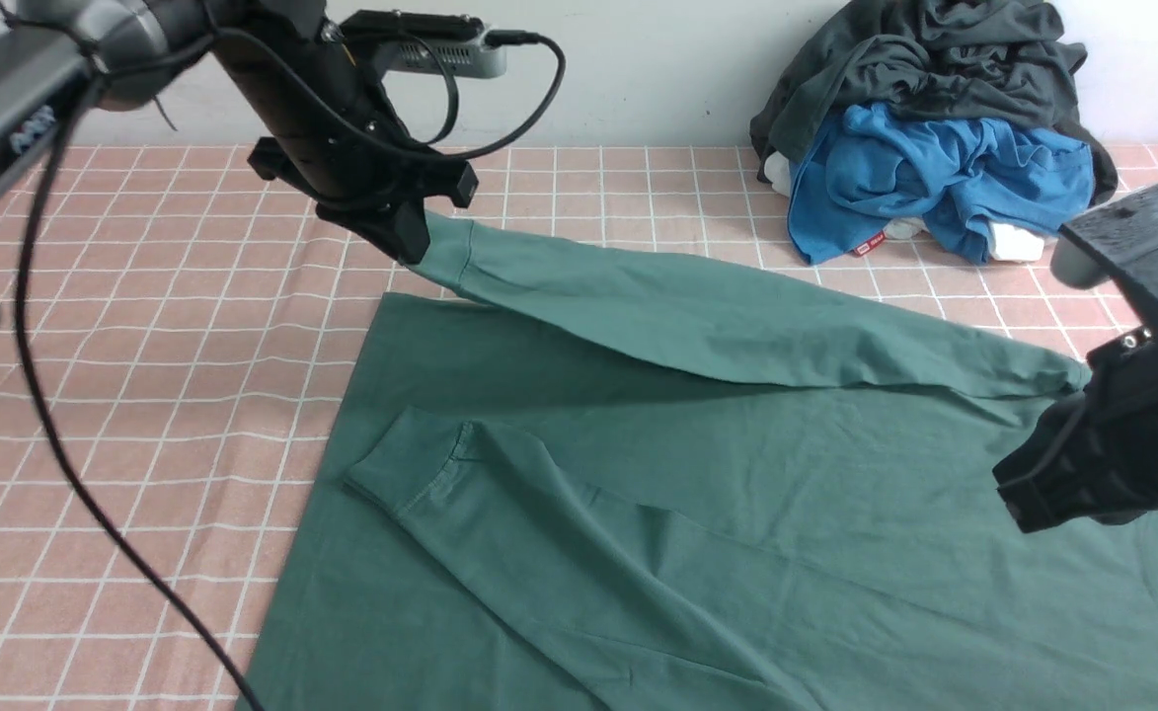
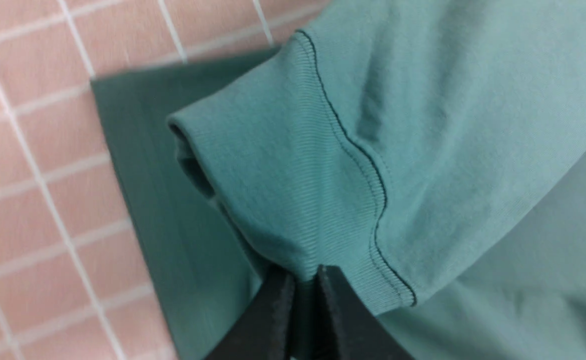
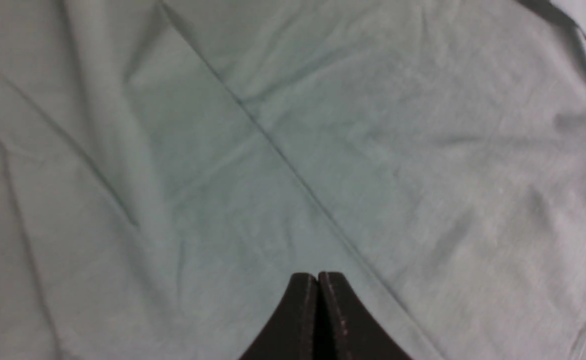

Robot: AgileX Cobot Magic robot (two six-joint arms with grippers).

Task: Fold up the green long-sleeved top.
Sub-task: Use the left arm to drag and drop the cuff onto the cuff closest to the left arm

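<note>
Front view: green long-sleeved top (image 1: 736, 464) cropped below; left jaws clamp cuff (image 1: 445, 247).

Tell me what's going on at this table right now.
The robot is partway through folding the green long-sleeved top, spread on the pink checked cloth. Its left pincer is shut on the ribbed cuff of the far sleeve, holding it near the top's far-left corner. The other sleeve lies folded across the body. The right pincer is shut on nothing, above the top's right side. A dark grey garment and a blue garment sit heaped by the wall.
</note>
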